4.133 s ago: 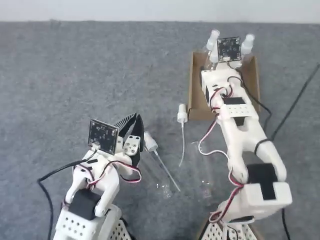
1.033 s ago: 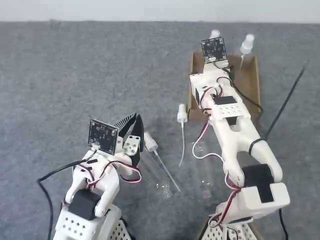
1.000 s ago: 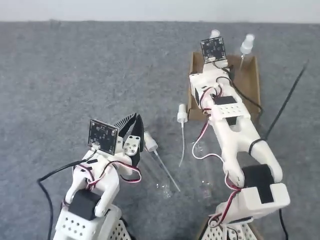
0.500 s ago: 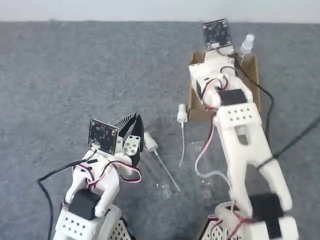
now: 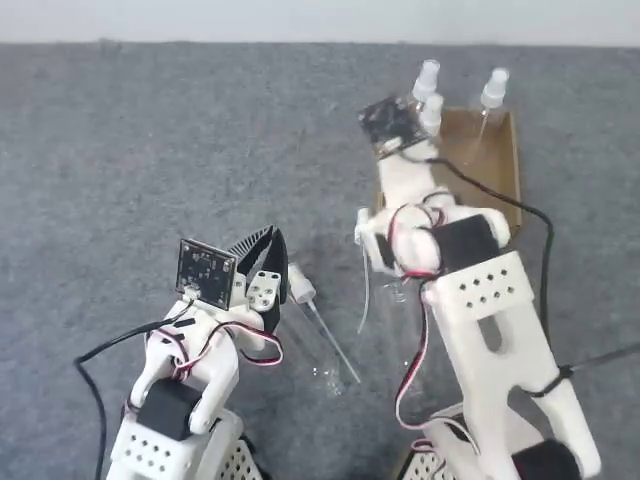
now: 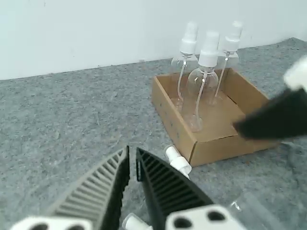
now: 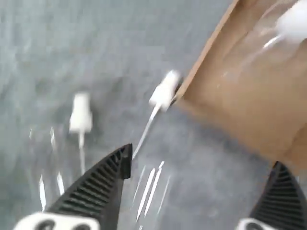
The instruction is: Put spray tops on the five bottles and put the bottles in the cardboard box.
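Three capped bottles (image 6: 204,91) stand upright in the cardboard box (image 6: 211,143) — two remain. Your right gripper (image 7: 201,163) hangs wide open and empty, facing the loose spray top (image 7: 164,91) just beside the box wall, likely lined up to take it. Your left gripper (image 6: 133,152) — nearly closed, holding nothing — sits near the second spray top (image 5: 302,285).

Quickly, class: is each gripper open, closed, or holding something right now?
Left gripper: closed, holding nothing.
Right gripper: wide open, holding nothing.
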Controlling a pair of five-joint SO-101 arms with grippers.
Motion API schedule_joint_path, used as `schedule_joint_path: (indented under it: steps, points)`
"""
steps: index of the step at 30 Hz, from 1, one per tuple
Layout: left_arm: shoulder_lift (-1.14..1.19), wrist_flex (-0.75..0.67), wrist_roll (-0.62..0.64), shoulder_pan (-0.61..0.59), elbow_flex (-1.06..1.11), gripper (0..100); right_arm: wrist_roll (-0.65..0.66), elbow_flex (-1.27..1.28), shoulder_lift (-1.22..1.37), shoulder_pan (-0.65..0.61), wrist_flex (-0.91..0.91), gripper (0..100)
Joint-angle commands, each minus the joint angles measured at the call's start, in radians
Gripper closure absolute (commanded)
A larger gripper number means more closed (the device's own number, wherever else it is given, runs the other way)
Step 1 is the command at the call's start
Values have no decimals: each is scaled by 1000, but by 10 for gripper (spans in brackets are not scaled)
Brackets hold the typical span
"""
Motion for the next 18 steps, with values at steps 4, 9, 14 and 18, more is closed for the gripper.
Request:
schedule_joint_path:
  steps: [4, 9, 14, 18]
  points:
    - [-18, -35, -5, -8, -10, 985, 9, 239, -61, -67, -74, 636]
    - [-18, -35, -5, -8, -10, 985, 9, 385, -61, -70, -124, 636]
    - [-18, -35, -5, -8, -10, 985, 8, 503, -48, -79, -199, 637]
    - [-18, -35, -5, -8, -10, 985, 8, 600, -48, -73, -266, 649]
